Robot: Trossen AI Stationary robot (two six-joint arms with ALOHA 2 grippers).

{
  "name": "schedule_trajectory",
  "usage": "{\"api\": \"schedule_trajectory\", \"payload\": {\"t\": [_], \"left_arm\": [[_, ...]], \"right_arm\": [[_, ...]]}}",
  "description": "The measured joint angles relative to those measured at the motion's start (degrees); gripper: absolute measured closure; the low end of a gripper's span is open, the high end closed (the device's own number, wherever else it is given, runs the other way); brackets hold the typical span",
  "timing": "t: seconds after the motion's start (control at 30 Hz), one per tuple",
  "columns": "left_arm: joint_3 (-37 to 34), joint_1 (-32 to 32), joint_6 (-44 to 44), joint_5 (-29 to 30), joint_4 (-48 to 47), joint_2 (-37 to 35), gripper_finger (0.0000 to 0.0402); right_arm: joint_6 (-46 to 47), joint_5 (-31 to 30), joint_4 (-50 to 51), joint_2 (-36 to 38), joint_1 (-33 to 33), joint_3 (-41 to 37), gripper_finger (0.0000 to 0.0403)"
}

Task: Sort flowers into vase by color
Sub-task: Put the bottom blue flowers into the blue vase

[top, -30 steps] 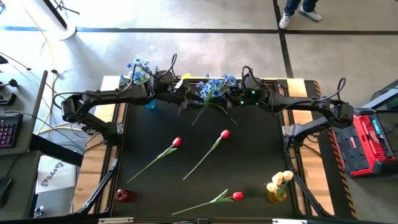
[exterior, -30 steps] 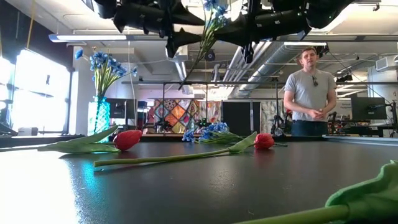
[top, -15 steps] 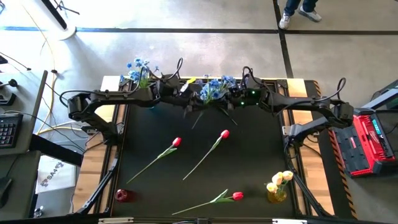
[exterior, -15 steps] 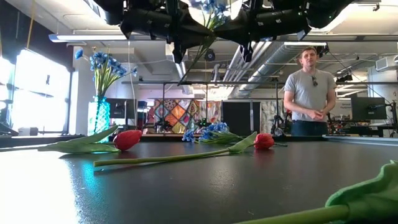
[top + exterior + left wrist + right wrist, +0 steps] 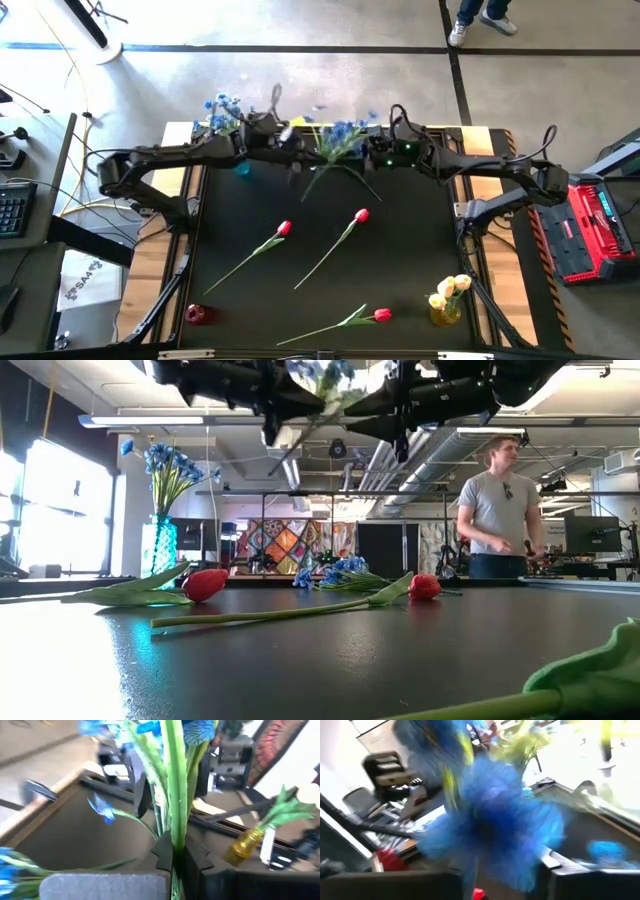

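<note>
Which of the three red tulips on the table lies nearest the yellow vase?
The red tulip by the near table edge, its bloom just left of the yellow vase. The other two red tulips lie mid-table, farther from it.

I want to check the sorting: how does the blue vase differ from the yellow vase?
The blue vase stands at the table's far left edge with blue sprays in it; the yellow vase stands near the right front corner and holds pale yellow tulips. Both stand upright, each holding one colour.

Concrete floor [image 5: 330, 25], colourful wall hanging [image 5: 283, 546]
</note>
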State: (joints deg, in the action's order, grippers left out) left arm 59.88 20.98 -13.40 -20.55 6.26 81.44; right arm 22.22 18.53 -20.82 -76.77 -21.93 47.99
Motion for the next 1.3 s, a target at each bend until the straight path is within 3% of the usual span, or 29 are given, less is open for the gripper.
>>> {"api": "schedule_trajectory", "payload": {"t": [0.27, 0.57, 0.8, 1.1, 1.3], "left_arm": [[0.0, 2.2, 4.5, 5.7, -9.1, -8.7, 0.0401], [0.0, 2.4, 4.7, 6.0, -9.6, -11.4, 0.0401], [0.0, 2.2, 4.7, 6.0, -9.5, -11.4, 0.0401], [0.0, 2.2, 5.4, 6.0, -9.3, -11.4, 0.0401], [0.0, 2.2, 5.6, 5.5, -5.2, -11.4, 0.0401]], "right_arm": [[0.5, -3.8, 0.1, 0.0, -0.2, 0.0, 0.0236], [1.7, -4.0, -0.6, 0.0, -0.2, 0.0, 0.0234], [7.6, 3.1, -14.4, 0.0, -0.1, 0.0, 0.0233], [8.0, 4.5, -20.7, 0.1, -0.2, 0.0, 0.0232], [7.5, 1.1, -12.5, 0.1, -1.0, 0.0, 0.0233]]}}
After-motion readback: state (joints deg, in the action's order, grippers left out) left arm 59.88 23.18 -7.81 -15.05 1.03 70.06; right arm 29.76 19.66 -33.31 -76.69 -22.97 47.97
